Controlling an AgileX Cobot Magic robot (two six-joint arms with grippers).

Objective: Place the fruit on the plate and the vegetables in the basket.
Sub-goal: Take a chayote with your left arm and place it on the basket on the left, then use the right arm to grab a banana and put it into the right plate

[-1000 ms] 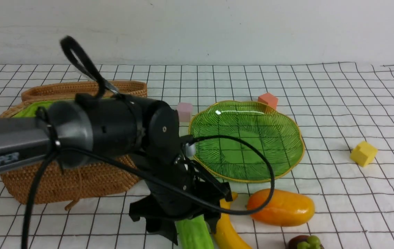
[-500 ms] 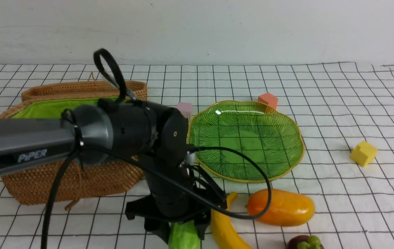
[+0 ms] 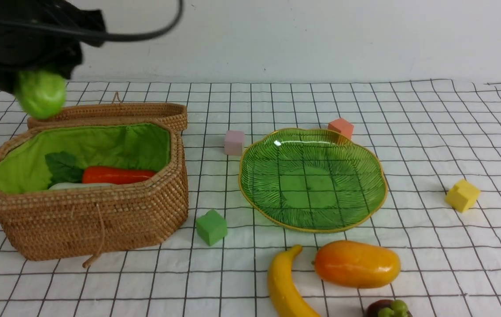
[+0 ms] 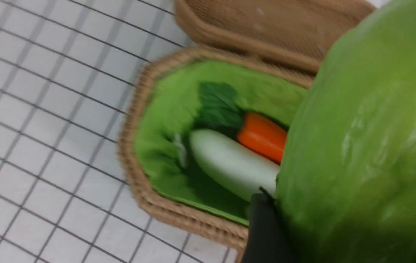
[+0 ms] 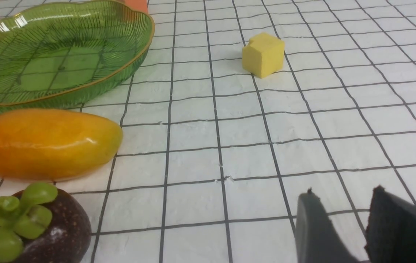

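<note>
My left gripper (image 3: 34,79) is high at the far left, above the back left of the open basket (image 3: 87,211), shut on the light green gourd (image 3: 41,94). In the left wrist view the gourd (image 4: 358,146) fills the right side, with one black finger (image 4: 263,226) against it. The carrot (image 3: 116,175) and white radish (image 3: 79,186) lie inside the basket. The green plate (image 3: 312,176) holds nothing. The banana (image 3: 283,286), mango (image 3: 356,263) and mangosteen (image 3: 389,309) lie on the cloth in front of it. My right gripper (image 5: 343,204) is open and empty, low over the cloth beside the mangosteen (image 5: 32,226).
The basket lid (image 3: 109,112) leans behind the basket. Foam cubes stand around the plate: green (image 3: 211,226) by the basket's front corner, pink (image 3: 234,142), orange (image 3: 341,127) behind the plate, yellow (image 3: 462,195) at the right.
My left arm has lifted the gourd from the front of the table, beside the banana, up and back to the far left above the basket. The fruit has not moved.
</note>
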